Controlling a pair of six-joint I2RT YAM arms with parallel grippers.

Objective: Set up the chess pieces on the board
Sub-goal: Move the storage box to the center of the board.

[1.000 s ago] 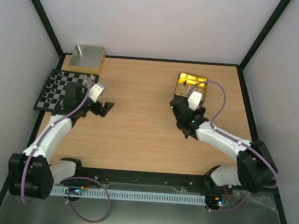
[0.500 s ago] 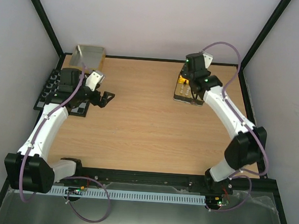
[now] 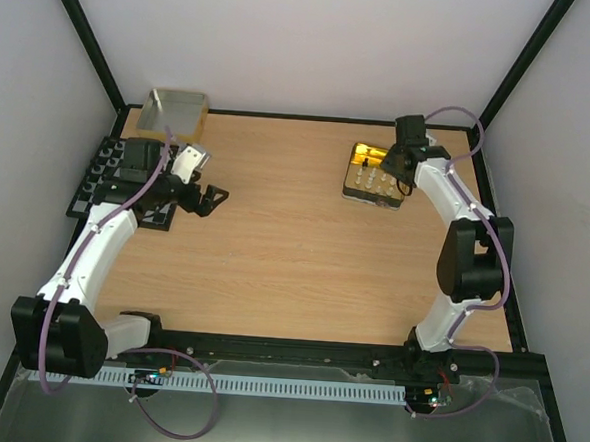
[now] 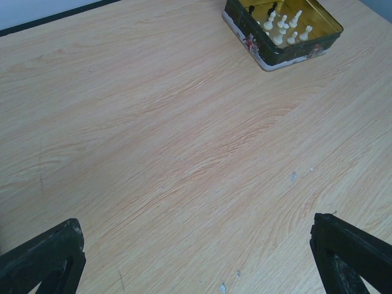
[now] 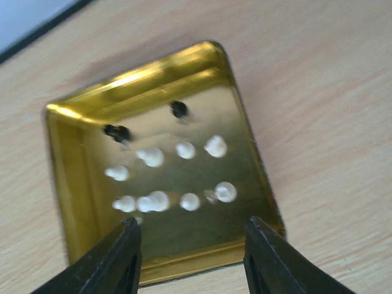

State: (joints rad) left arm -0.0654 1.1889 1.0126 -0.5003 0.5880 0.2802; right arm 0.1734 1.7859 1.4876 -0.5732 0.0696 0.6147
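The board (image 3: 89,180) lies at the table's left edge with black chess pieces (image 3: 102,159) on it, partly hidden under my left arm. More chess pieces stand in the gold tin (image 3: 370,178): several cream ones (image 5: 190,201) and two black ones (image 5: 179,109). My right gripper (image 3: 393,163) hangs over the tin's right end. In the right wrist view this gripper (image 5: 192,223) has its jaws apart with nothing between them. My left gripper (image 3: 208,198) is wide open over bare wood just right of the board, and its view shows one finger (image 4: 49,257) at each bottom corner.
A grey box with a tan rim (image 3: 171,114) stands at the back left, behind the board. The tin (image 4: 282,27) shows far off in the left wrist view. White walls with black frame posts enclose the table on three sides.
My right arm shifted a little further back and hangs over the gold tin. The left arm drew back slightly over the board; its gripper stays open.
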